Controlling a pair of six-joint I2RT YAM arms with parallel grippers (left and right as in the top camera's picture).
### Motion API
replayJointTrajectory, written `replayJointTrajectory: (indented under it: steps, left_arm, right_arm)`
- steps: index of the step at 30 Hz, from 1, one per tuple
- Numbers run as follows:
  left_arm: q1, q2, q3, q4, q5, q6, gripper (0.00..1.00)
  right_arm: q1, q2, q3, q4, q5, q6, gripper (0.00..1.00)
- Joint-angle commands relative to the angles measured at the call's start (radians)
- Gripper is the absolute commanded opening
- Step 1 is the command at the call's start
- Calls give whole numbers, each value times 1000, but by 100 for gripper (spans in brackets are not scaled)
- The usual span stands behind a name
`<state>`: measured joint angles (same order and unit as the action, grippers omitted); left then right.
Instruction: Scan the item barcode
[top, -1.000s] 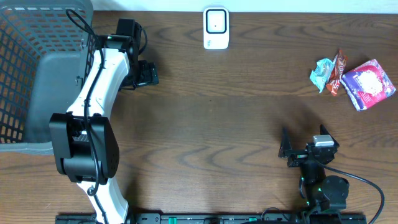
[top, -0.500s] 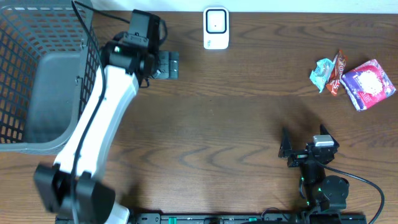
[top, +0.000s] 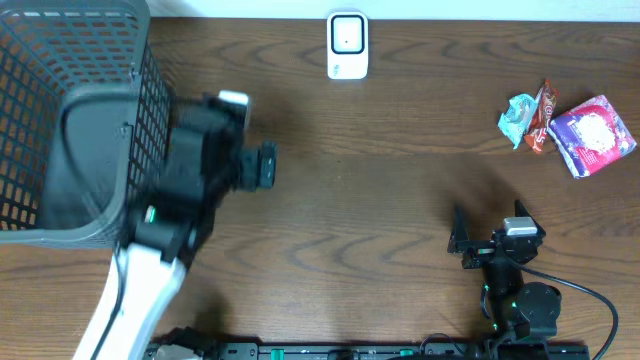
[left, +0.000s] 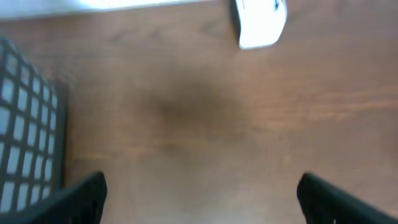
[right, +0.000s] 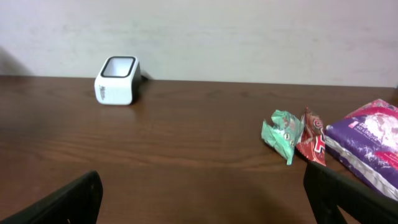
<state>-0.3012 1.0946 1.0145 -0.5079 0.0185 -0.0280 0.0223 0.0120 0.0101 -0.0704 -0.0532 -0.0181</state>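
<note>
The left arm is blurred mid-swing. A moment ago its left gripper was up near the white barcode scanner at the back edge of the worktop. Now it has risen higher, just beside the grey mesh basket. Its jaws are spread wide and hold nothing. The right gripper has not moved. It sits at the near edge, also spread wide and empty.

The items to scan lie untouched at the far right, well apart from both grippers, so I judge the task has barely begun.

By count there are two arms, one scanner and one basket. There are three packets: a green wrapper, a red wrapper touching it, and a purple bag alongside.
</note>
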Motion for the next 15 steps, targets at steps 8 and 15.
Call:
replayJointTrajectory:
  steps: [8, 15]
  left_arm:
    - [73, -523, -399, 118, 23, 10, 98]
    - [79, -742, -564, 126, 23, 31, 98]
  right_arm:
    - [-6, -6, -5, 0, -5, 5, 99]
    - [-6, -6, -5, -1, -5, 5, 99]
